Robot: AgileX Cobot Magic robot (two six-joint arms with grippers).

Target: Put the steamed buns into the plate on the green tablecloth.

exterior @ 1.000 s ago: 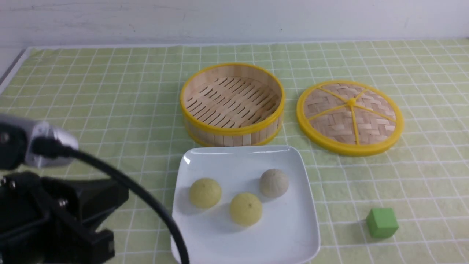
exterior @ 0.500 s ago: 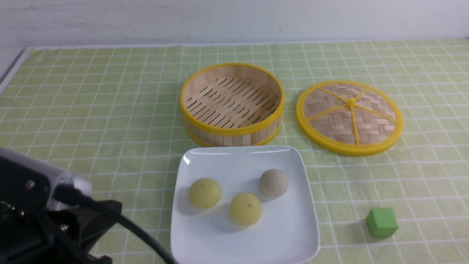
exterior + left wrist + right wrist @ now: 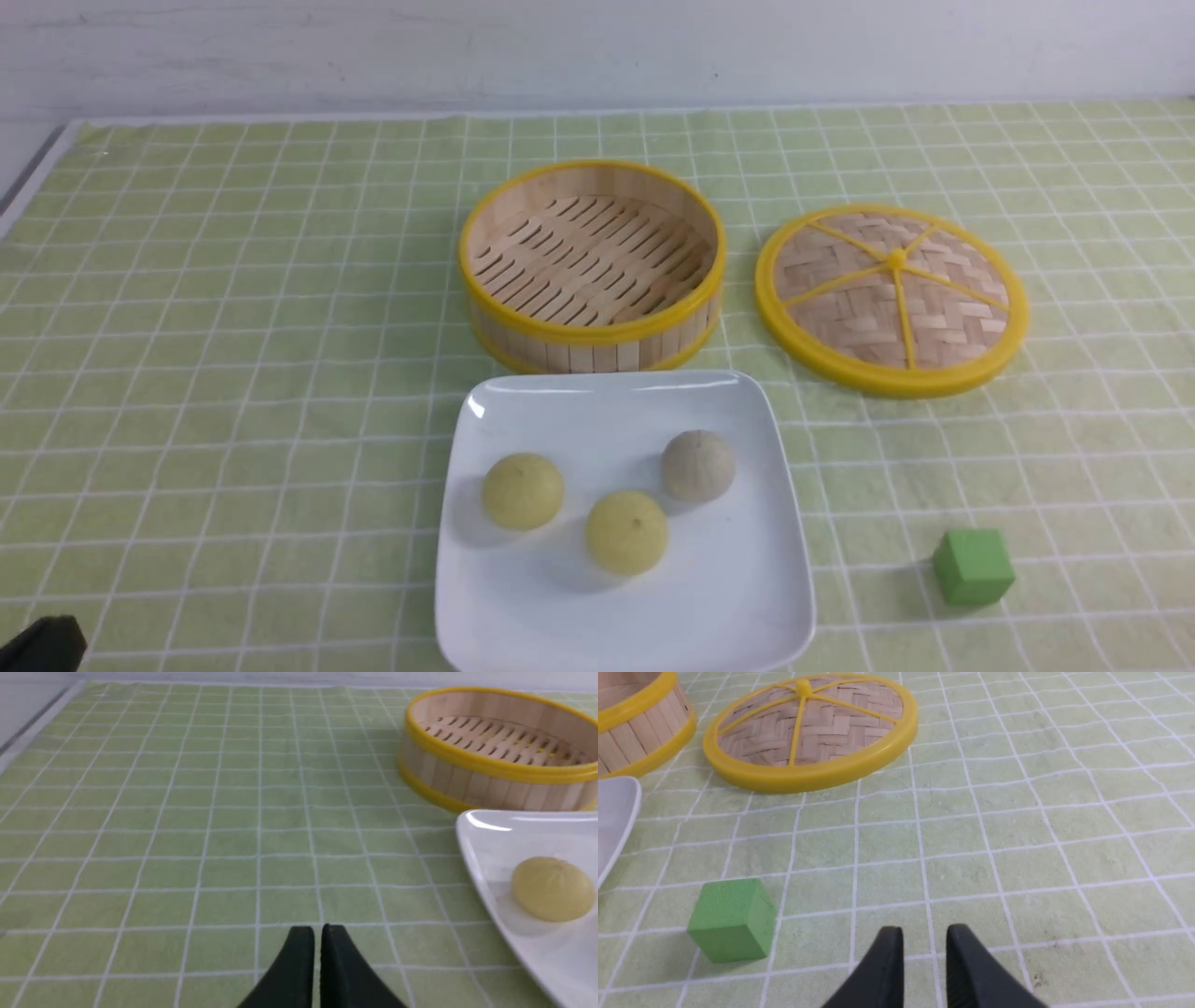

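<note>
Three steamed buns lie in the white square plate (image 3: 616, 381) on the green tablecloth (image 3: 233, 327): a pale yellow one (image 3: 522, 491), a second pale yellow one (image 3: 626, 532) and a greyish-beige one (image 3: 698, 465). My left gripper (image 3: 317, 931) is shut and empty, low over the cloth left of the plate (image 3: 476, 826); one yellow bun (image 3: 551, 888) shows in its view. Only a dark corner of the left arm (image 3: 42, 646) shows in the front view. My right gripper (image 3: 924, 933) holds nothing, its jaws nearly together with a narrow gap, over bare cloth right of the plate's edge (image 3: 616, 812).
The yellow-rimmed bamboo steamer basket (image 3: 592, 266) stands empty behind the plate. Its woven lid (image 3: 892, 297) lies flat to the right. A green cube (image 3: 973, 566) sits right of the plate, near my right gripper (image 3: 731, 919).
The left arm has drawn back down and out of the front view at the lower left. The buns, plate, basket, lid and cube have not moved.
</note>
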